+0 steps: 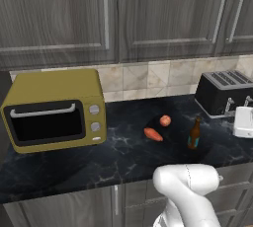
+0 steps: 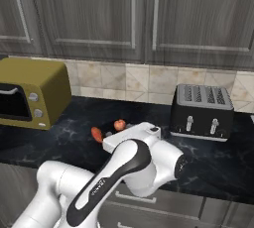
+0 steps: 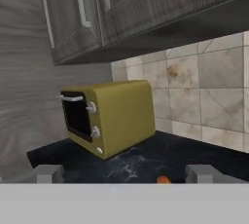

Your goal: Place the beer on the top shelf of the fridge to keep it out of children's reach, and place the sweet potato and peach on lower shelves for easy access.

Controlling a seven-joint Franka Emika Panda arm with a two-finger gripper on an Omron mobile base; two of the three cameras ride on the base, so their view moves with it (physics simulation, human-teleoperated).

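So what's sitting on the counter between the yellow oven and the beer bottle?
In the left base view, the sweet potato and peach lie between the oven and beer.

Olive-yellow toaster oven [image 1: 53,110] at left on black marble counter [image 1: 113,157], black four-slot toaster [image 1: 223,93] at right, tiled backsplash [image 1: 148,79], grey wall cabinets [image 1: 113,14] above.

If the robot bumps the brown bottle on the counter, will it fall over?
Probably, yes. The beer stands upright, tall and slim on a small base, so a sideways bump would likely tip it. It looks like glass, so it may be slippery and could break. Once down, its round body would probably roll on the counter.
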